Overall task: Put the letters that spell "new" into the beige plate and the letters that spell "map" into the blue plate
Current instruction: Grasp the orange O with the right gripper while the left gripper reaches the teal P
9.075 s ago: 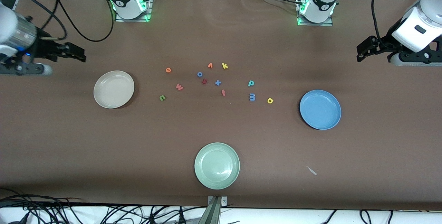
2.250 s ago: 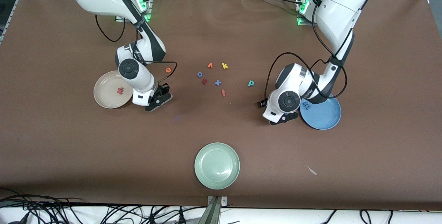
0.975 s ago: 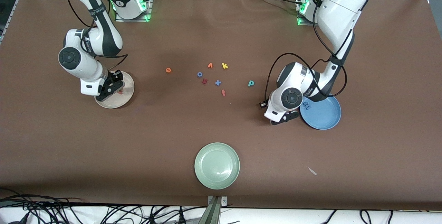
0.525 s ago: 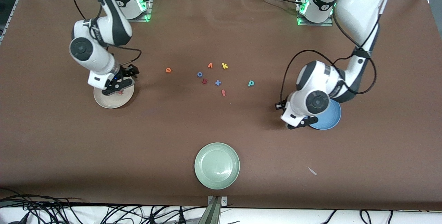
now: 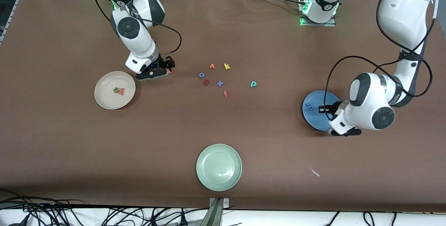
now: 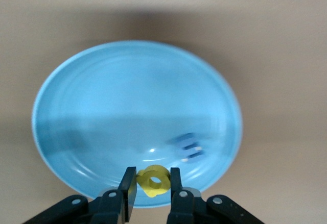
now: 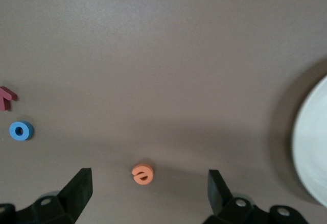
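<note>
The beige plate (image 5: 104, 100) holds the green n (image 5: 115, 89) and the pinkish-red w (image 5: 121, 92). My right gripper (image 5: 166, 68) hangs open just above the orange e (image 7: 142, 173), which lies on the table between its fingers. The blue plate (image 5: 315, 119) holds the blue m (image 5: 309, 106). Over that plate my left gripper (image 5: 322, 108) is shut on the yellow a (image 6: 153, 180), held up off the plate (image 6: 102, 106). The teal p (image 5: 253, 84) lies on the table between the middle cluster and the blue plate.
Mid-table lie an orange v (image 5: 212, 66), yellow k (image 5: 227, 66), blue o (image 5: 201, 75), a dark red letter (image 5: 206, 82), a blue plus (image 5: 220, 83) and red f (image 5: 225, 93). A pale green plate (image 5: 218, 180) sits near the front edge, a small scrap (image 5: 314, 172) beside it.
The right gripper opened over the beige plate, left the green n there and moved over the orange e. The left gripper carried the yellow a from the table to over the blue plate.
</note>
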